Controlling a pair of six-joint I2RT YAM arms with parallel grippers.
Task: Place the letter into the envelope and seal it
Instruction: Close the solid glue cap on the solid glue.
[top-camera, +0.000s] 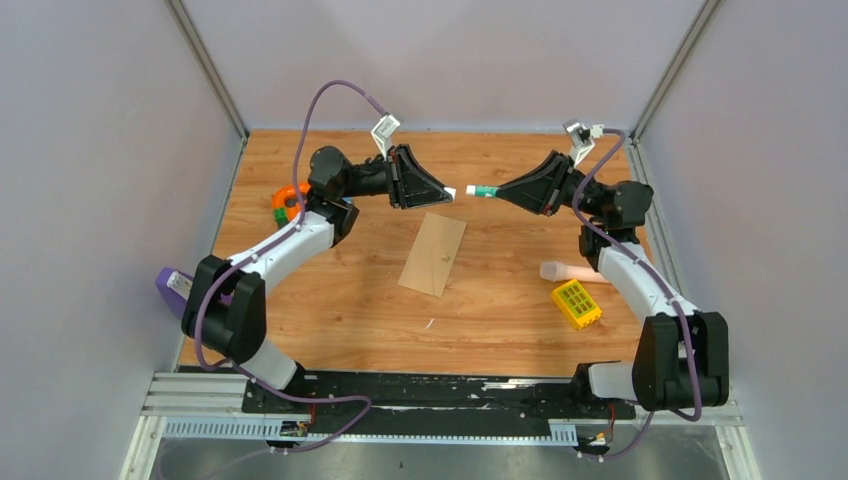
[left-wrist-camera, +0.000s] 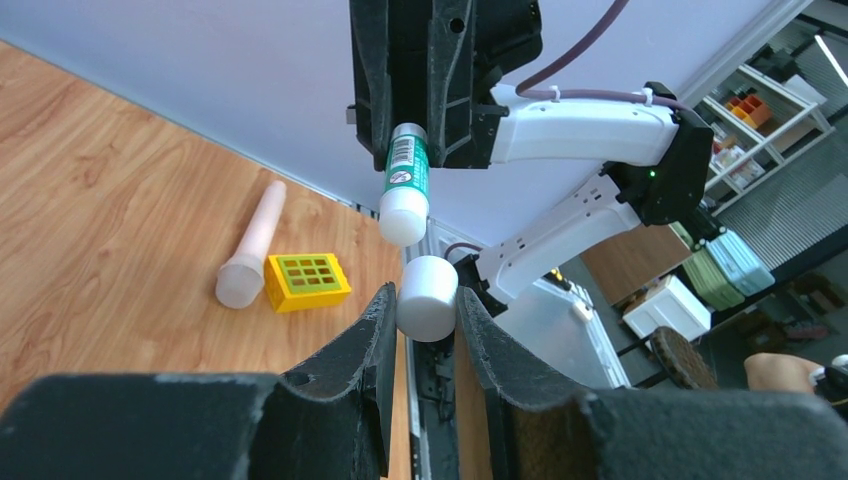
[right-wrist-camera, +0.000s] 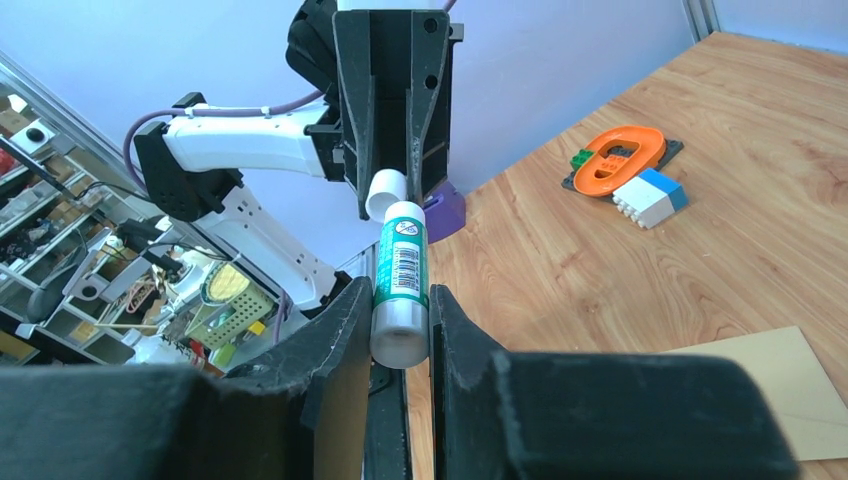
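Note:
The tan envelope (top-camera: 433, 254) lies flat mid-table, its corner showing in the right wrist view (right-wrist-camera: 770, 380). The letter is hidden from view. Both arms are raised above the table's far half, tips facing each other. My left gripper (top-camera: 447, 192) (left-wrist-camera: 424, 300) is shut on a small white cap (left-wrist-camera: 427, 297) (right-wrist-camera: 385, 193). My right gripper (top-camera: 497, 190) (right-wrist-camera: 400, 300) is shut on a green-labelled glue stick (right-wrist-camera: 402, 265) (left-wrist-camera: 406, 180) (top-camera: 483, 190), held by its white base. The stick's white tip points at the cap, a small gap apart.
A yellow grid block (top-camera: 576, 304) (left-wrist-camera: 306, 281) and a pale pink cylinder (top-camera: 570, 271) (left-wrist-camera: 250, 250) lie at the right. An orange-and-green piece (top-camera: 290, 198) (right-wrist-camera: 625, 155) and a white-blue brick (right-wrist-camera: 650, 198) sit far left. A purple object (top-camera: 172, 288) is at the left edge.

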